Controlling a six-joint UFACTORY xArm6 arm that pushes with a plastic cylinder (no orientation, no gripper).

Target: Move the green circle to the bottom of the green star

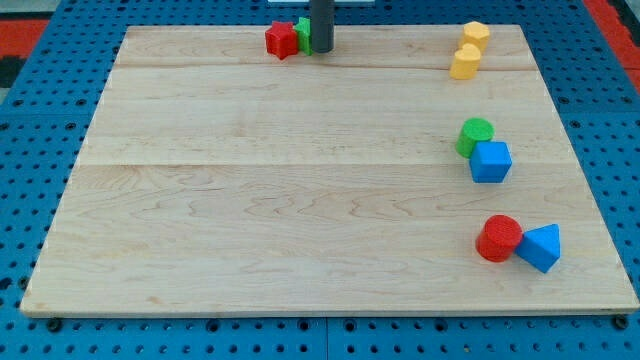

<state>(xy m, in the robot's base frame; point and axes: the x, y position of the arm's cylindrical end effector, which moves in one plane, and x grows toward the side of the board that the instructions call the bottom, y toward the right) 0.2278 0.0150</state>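
My tip (321,50) stood at the view's top, touching the green star (302,33); bare rod, gripping nothing. Green circle (476,133) lay well apart toward the view's lower right, touching the blue cube (490,161).

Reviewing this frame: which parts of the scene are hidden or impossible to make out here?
- Green star, camera view: mostly hidden behind the dark rod; only a green sliver shows beside the red star, so its shape cannot be read.
- My tip: whether it touches the green star is unclear.
- Rod's upper part and the arm: cut off by the view's top.
- Two yellow blocks: exact shapes too small to tell.
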